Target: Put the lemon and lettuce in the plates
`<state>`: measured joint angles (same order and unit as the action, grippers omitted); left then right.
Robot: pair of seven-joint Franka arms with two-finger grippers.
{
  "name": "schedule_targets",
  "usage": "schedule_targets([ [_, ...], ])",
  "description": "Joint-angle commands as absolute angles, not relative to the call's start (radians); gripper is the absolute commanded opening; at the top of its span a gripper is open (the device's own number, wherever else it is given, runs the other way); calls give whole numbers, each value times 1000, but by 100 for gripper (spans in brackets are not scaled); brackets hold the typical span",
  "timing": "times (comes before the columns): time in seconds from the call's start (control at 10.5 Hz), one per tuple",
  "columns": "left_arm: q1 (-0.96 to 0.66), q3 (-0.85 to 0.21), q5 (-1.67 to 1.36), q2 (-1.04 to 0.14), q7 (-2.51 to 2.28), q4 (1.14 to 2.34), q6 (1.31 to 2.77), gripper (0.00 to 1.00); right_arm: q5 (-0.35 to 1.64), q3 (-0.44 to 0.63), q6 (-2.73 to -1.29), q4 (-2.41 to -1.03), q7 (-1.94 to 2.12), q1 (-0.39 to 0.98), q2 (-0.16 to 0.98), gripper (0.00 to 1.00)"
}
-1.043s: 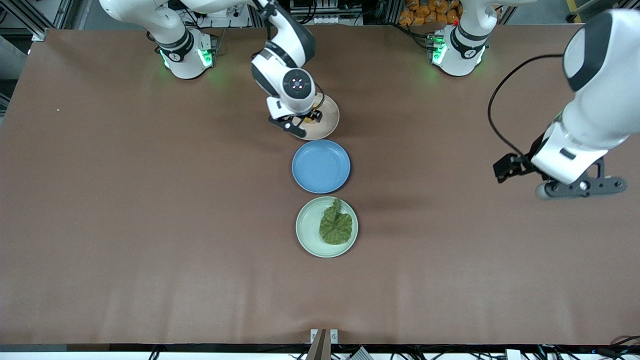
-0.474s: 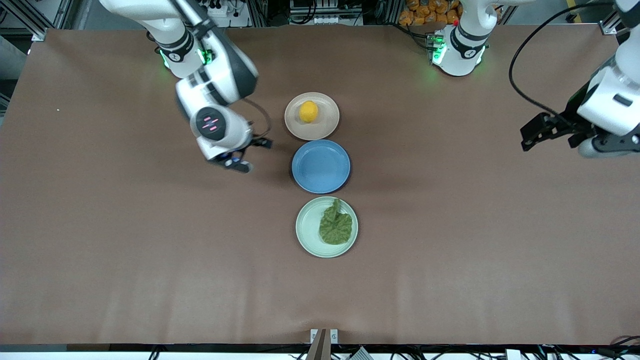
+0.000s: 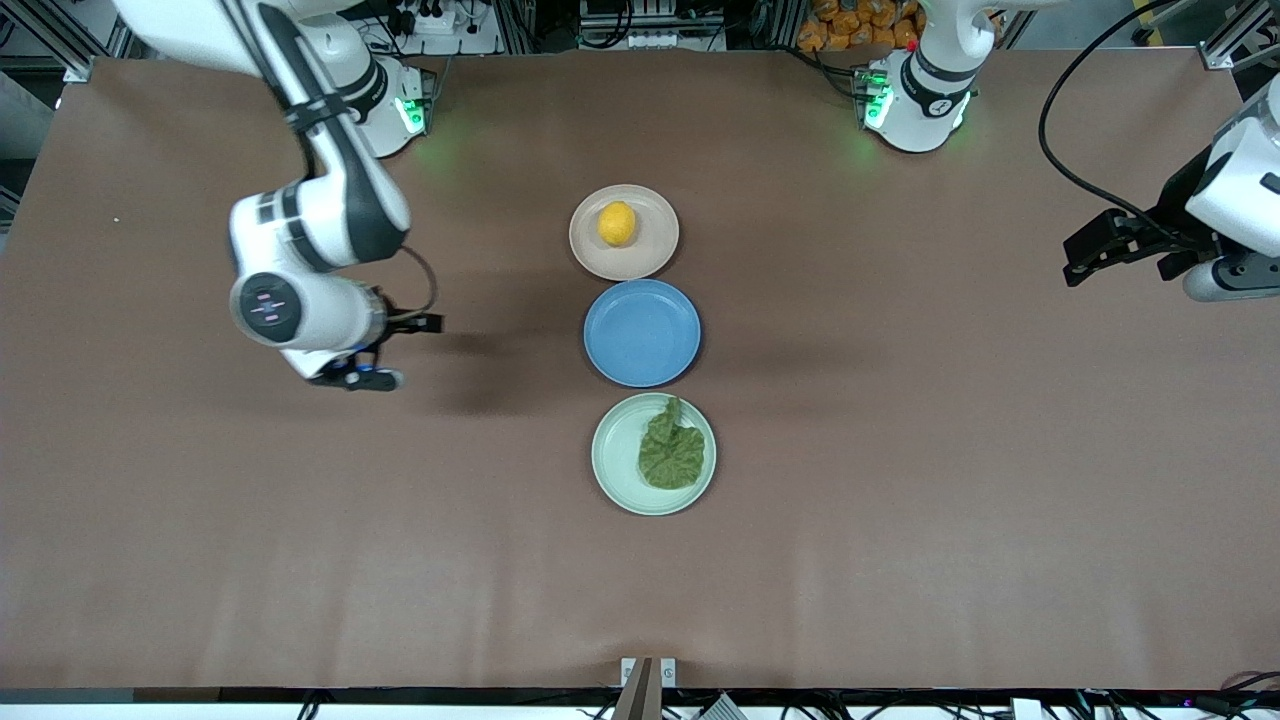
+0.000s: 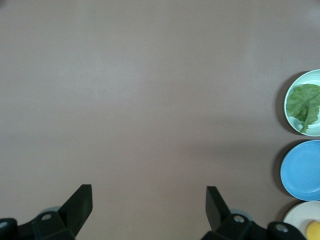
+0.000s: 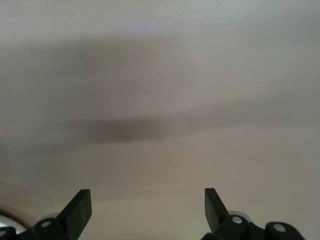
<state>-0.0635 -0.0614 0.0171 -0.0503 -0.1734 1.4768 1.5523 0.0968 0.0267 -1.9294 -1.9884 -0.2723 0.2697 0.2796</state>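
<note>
The lemon [image 3: 617,222] lies on the beige-pink plate [image 3: 650,245], the plate nearest the robots' bases. The lettuce [image 3: 672,452] lies on the mint green plate [image 3: 615,450], the plate nearest the front camera. My right gripper [image 3: 355,378] is open and empty over bare table toward the right arm's end [image 5: 147,192]. My left gripper [image 3: 1225,285] is open and empty over bare table at the left arm's end [image 4: 148,189]. The left wrist view shows the lettuce [image 4: 305,102] on the mint plate [image 4: 289,107], and the lemon [image 4: 315,231] on the beige plate [image 4: 297,220].
An empty blue plate [image 3: 642,332] sits between the two task plates, almost touching each; it also shows in the left wrist view [image 4: 302,170]. The three plates form a line down the table's middle. Brown table [image 3: 900,500] spreads on both sides.
My right gripper let go of the lemon on the beige plate and swung away toward the right arm's end of the table. My left gripper drew back toward its own end.
</note>
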Motion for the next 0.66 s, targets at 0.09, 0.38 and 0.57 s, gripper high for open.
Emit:
schedule_targets([
  [0.09, -20, -81, -14, -17, -129, 1497, 1543, 100, 89, 69, -1922, -1945, -193, 235, 226, 100],
  [0.38, -18, -77, -3, -14, -132, 1497, 1540, 100, 83, 86, -1921, -1930, 28, 186, 158, 100],
  [0.57, -18, -72, 2, -14, -132, 1491, 1519, 100, 84, 135, -1908, -1899, 99, 189, 135, 100],
])
